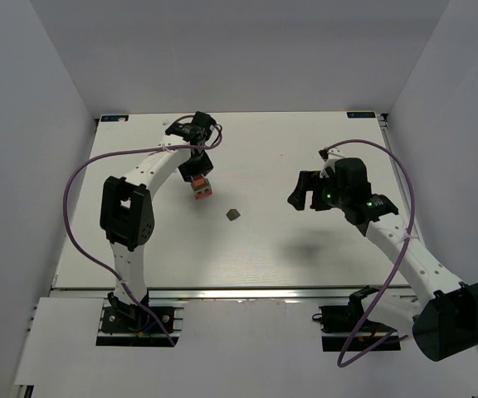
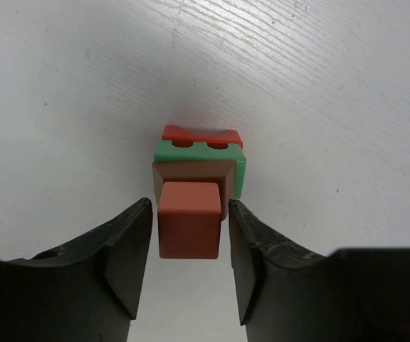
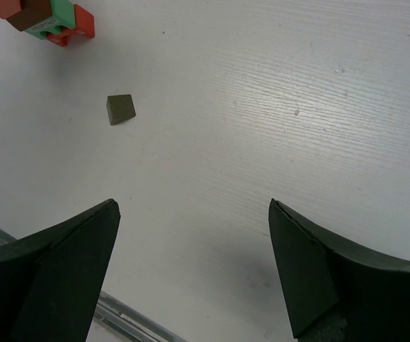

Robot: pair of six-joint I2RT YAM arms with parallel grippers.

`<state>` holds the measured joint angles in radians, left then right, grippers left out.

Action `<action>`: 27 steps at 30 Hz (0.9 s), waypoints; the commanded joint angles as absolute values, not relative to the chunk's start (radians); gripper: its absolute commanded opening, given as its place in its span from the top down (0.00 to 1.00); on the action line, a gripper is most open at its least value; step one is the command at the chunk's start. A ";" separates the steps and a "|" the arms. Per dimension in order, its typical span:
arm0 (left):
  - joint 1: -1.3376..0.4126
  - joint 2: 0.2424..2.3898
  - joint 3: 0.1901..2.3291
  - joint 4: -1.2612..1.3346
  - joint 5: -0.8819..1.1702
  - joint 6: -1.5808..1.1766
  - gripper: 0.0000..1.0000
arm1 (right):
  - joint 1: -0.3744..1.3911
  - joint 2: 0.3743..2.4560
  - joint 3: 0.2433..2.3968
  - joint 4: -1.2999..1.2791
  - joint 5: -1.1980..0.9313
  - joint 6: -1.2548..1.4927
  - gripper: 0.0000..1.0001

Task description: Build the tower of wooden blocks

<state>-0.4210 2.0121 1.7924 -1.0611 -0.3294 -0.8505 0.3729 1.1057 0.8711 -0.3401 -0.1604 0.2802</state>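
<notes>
The tower stands on the white table left of centre. From above, in the left wrist view, it shows an orange cube on top, a brown piece under it, then the mint-green slab and the red notched piece. My left gripper straddles the orange cube with a thin gap on each side, jaws open. A second dark brown piece lies loose to the tower's right, and it also shows in the right wrist view. My right gripper is wide open and empty, raised over the table's right half.
White walls close the table in on the left, back and right. A metal rail runs along the near edge. Purple cables loop off both arms.
</notes>
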 commanded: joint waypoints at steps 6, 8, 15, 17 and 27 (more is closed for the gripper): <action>-0.426 1.896 1.798 -1.046 -0.327 -0.818 0.27 | 0.368 1.080 0.870 -0.302 -0.183 0.272 0.11; -0.426 1.888 1.795 -1.037 -0.262 -0.790 0.23 | 0.370 1.077 0.868 -0.301 -0.186 0.272 0.11; -0.431 1.826 1.795 -1.072 -0.293 -0.785 0.12 | 0.368 1.071 0.871 -0.296 -0.199 0.261 0.11; -0.431 1.784 1.801 -1.075 -0.302 -0.772 0.07 | 0.370 1.068 0.874 -0.296 -0.206 0.255 0.11; -0.673 1.620 1.822 -1.000 -0.342 -0.460 0.02 | 0.370 0.970 0.854 -0.265 -0.225 0.172 0.11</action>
